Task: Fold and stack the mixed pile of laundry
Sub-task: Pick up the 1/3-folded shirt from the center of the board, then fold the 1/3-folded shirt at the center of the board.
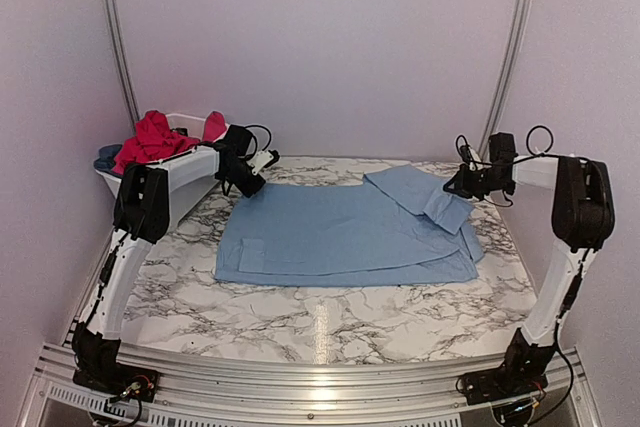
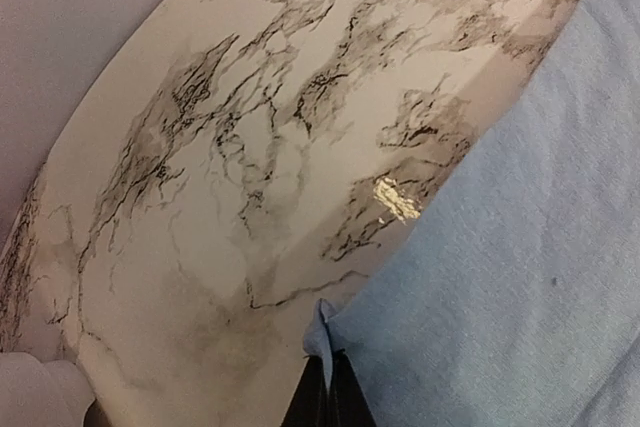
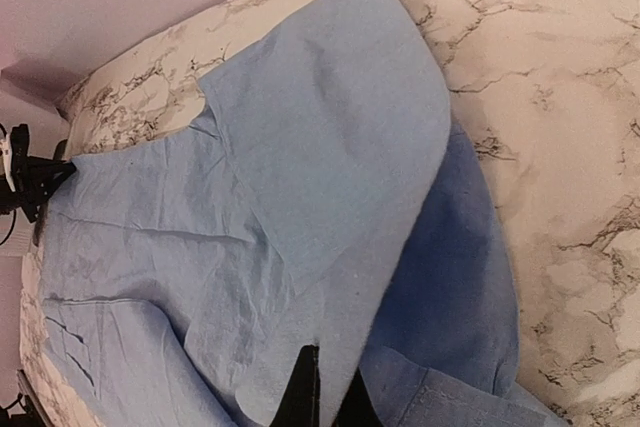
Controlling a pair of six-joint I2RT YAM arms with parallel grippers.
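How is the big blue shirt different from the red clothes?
The light blue shirt lies spread flat on the marble table; the red clothes sit bunched up in the white basket. The shirt looks much bigger than the red heap. Both are soft cloth.

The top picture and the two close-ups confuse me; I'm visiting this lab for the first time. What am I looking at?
The top picture looks down from behind the robot's left arm and right arm, bolted to a marble-patterned table. The other two come from cameras on each arm's wrist, so its own tool shows at the bottom. A light blue shirt lies spread on the table, one sleeve folded over. The left tool is shut on a shirt corner; the right tool appears to pinch its sleeve edge. At the far left a white basket holds red clothes.
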